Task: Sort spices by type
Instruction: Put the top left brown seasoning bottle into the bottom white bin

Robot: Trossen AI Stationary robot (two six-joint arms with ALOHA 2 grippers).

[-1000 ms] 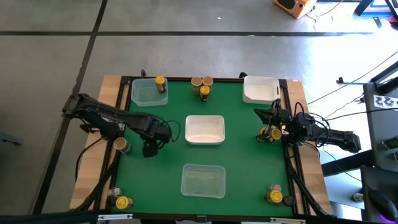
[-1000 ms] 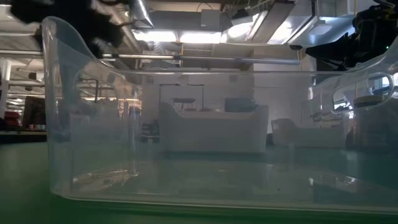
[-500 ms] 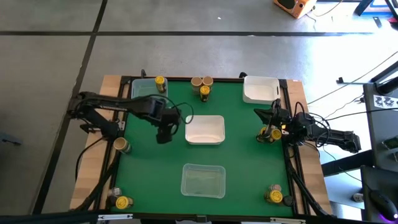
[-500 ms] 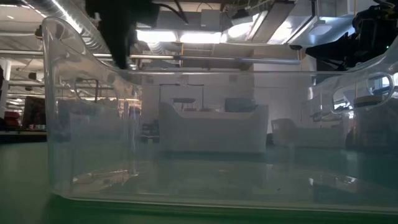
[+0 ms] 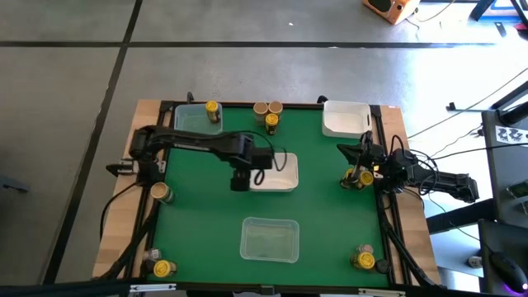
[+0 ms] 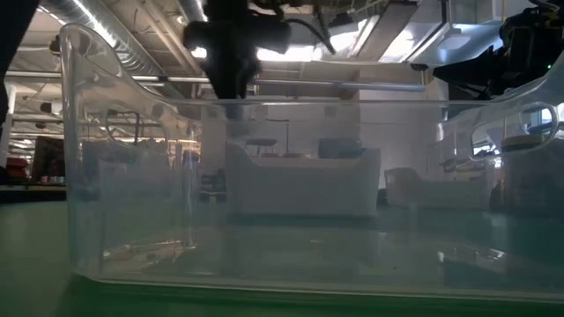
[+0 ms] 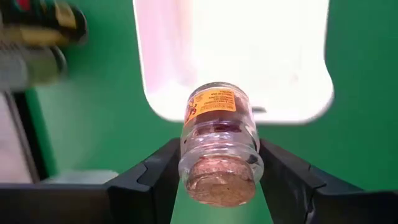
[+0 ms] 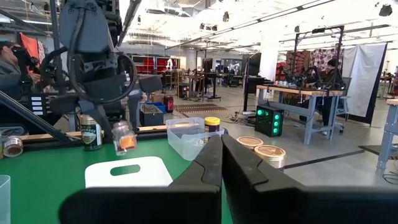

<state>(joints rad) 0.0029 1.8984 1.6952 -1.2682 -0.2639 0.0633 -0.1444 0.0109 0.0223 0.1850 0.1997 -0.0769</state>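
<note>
My left gripper (image 5: 240,180) hangs over the left rim of the white bin (image 5: 276,173) at mid-table, shut on a small clear spice jar (image 7: 217,134) with a tan lid and an orange label. The right wrist view shows that jar (image 8: 124,140) under the gripper. My right gripper (image 8: 221,155) is shut on nothing and waits at the table's right edge (image 5: 363,158). Other spice jars stand on the green mat: one yellow-lidded jar (image 5: 213,110) in the far-left clear bin (image 5: 196,124), three (image 5: 267,113) at the far middle, and some at both near corners. My left gripper pinches the jar between its two fingers (image 7: 163,171), just below the tan lid (image 7: 221,182), on the jar's upper wall (image 7: 193,152). The fingers come from above, pointing steeply down. The jar hangs below them, lid up, slightly tilted, clear of the mat and the bin.
A clear bin (image 5: 269,239) sits near the front and fills the low view (image 6: 300,202). A white bin (image 5: 346,118) stands far right. A single jar stands at the left edge (image 5: 160,192) and two beside my right gripper (image 5: 360,176). Green mat lies bare between the bins.
My left gripper has carried the jar toward the table's right, from beside the left-edge jar to the middle white bin's left rim, rolling its wrist on the way. The jar stays lifted clear. My right arm has kept still.
</note>
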